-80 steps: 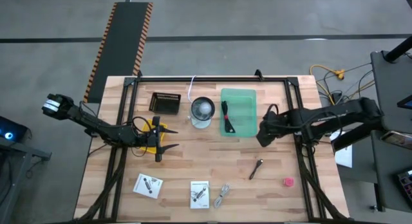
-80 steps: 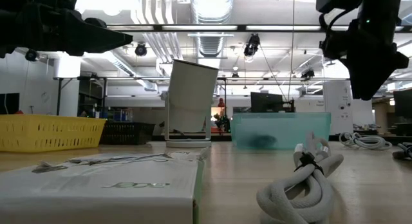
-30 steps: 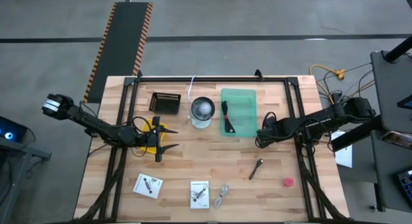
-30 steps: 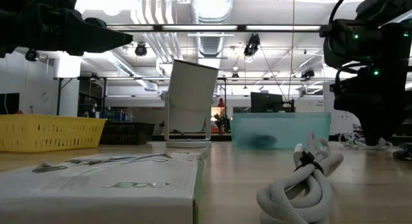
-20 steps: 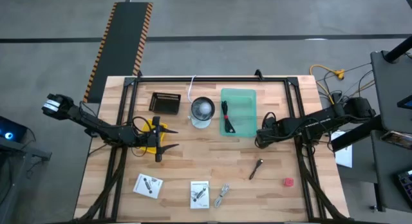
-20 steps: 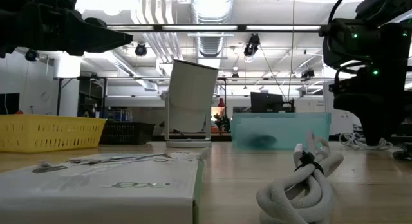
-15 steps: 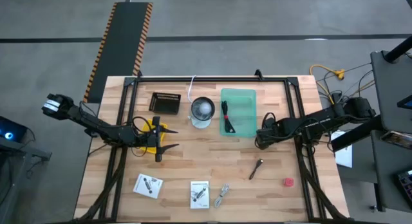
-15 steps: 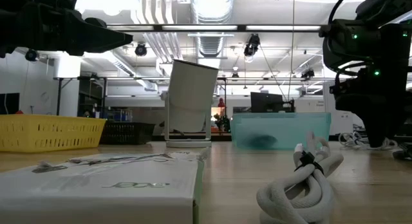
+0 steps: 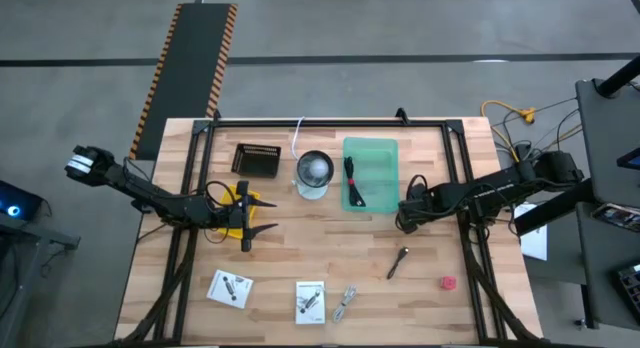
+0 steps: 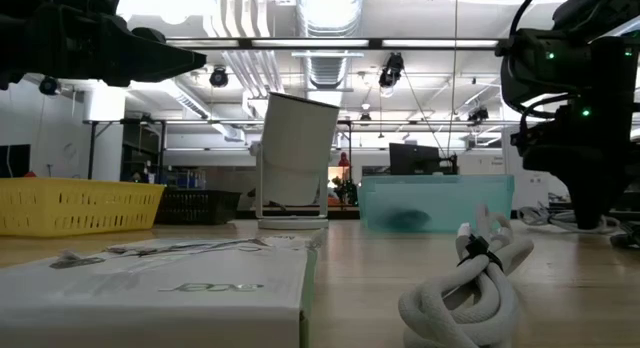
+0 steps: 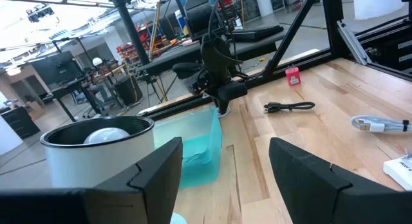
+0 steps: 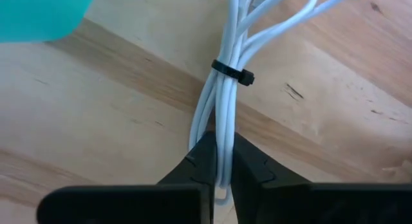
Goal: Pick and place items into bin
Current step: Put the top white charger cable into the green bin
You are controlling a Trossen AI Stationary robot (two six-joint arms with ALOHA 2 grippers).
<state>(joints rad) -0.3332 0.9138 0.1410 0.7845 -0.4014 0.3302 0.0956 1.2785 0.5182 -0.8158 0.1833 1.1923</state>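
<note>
The right end effector (image 9: 405,217) sits low on the wooden worktop (image 9: 300,253), just beside the right edge of the teal bin (image 9: 370,173), its fingers (image 12: 205,161) pinched tight on a bundle of white cable (image 12: 222,114) bound with a black tie. A black-and-red coiled cable (image 9: 353,181) already lies inside the bin. The left end effector (image 9: 256,216) waits over the left part of the worktop with its fingers spread wide and nothing between them, next to a yellow basket (image 9: 236,201). Beyond it stand a black basket (image 9: 256,160) and a white cylindrical lamp (image 9: 313,174), the latter close against the bin's left side. Toward the near edge lie two white printed boxes (image 9: 230,287), a grey coiled cable (image 9: 345,303) beside the second box, a short black cable (image 9: 398,261) and, well apart to the right, a pink-red lump (image 9: 447,283). Dark frame rails (image 9: 330,121) run along the far edge and down both sides, crossing under both arms.
</note>
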